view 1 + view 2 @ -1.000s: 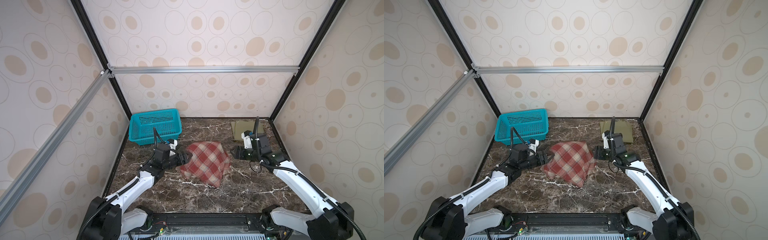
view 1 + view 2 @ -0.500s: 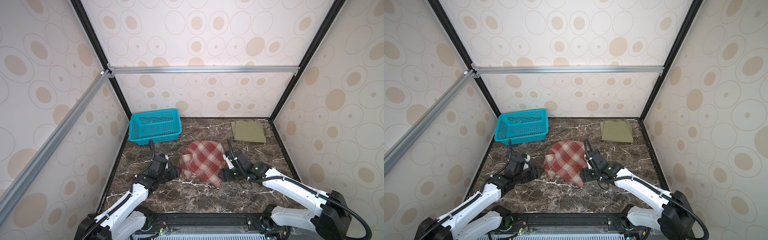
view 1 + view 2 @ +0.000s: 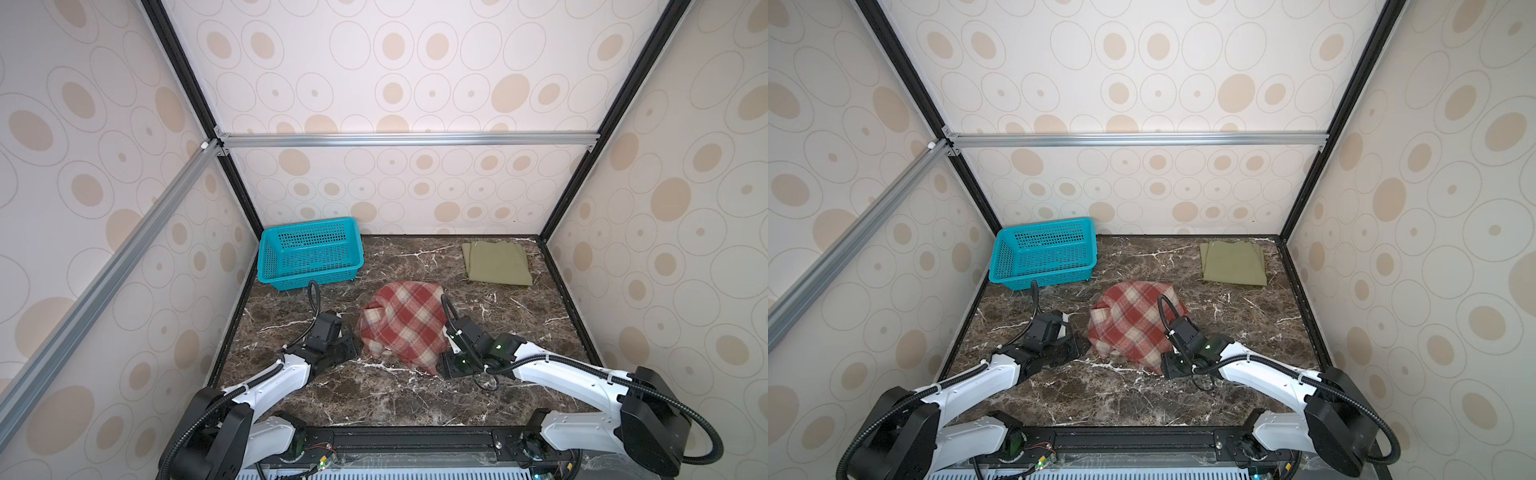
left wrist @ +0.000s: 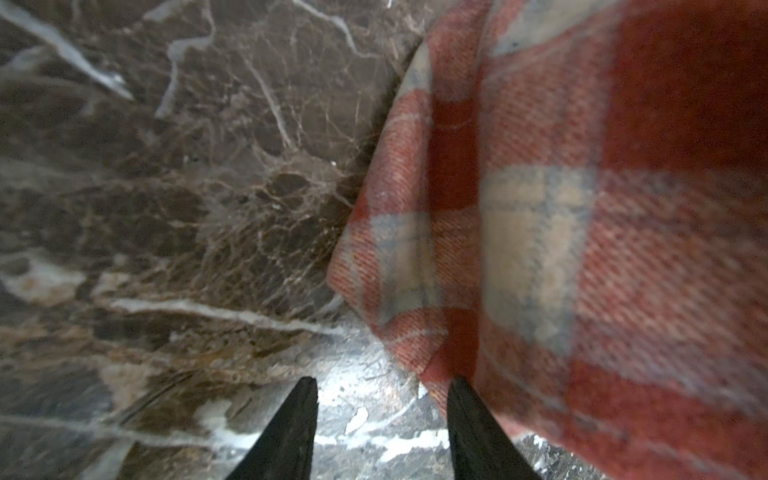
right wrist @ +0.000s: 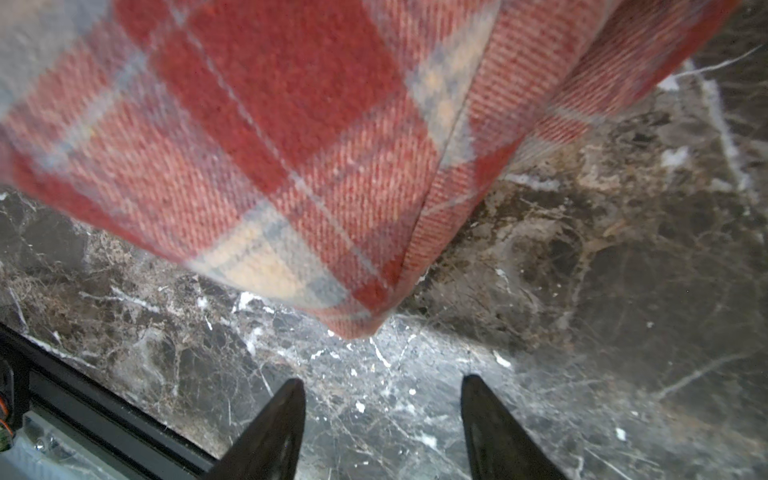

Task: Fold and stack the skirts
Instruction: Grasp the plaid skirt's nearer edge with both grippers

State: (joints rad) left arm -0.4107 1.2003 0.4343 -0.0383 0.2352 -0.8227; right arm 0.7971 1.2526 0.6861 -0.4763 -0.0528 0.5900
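**Left gripper** (image 4: 382,388): jaws stand moderately apart. Between them lies only bare table (image 4: 166,208); nothing is held. In the left wrist view one fingertip (image 4: 459,390) sits at the hem of the plaid skirt (image 4: 582,208). Whether it touches the cloth cannot be told. The other fingertip is over bare marble, clear of the cloth.

**Right gripper** (image 5: 382,380): jaws stand moderately apart, a little wider than the left. Nothing is held and nothing lies between them. In the right wrist view a corner of the plaid skirt points toward the gap. It stops short of both fingertips, with a strip of marble between.

**Plaid skirt**: lies rumpled and mounded in the middle of the table, not flat. In both top views the two grippers flank its near half. The left gripper is at its left edge and the right gripper at its near right corner, both low over the table.

**Green skirt** (image 3: 496,264): lies folded flat in the far right corner of the table. It is well apart from both grippers and from the plaid skirt.

**Basket** (image 3: 309,224): stands in the far left corner, apart from both skirts.
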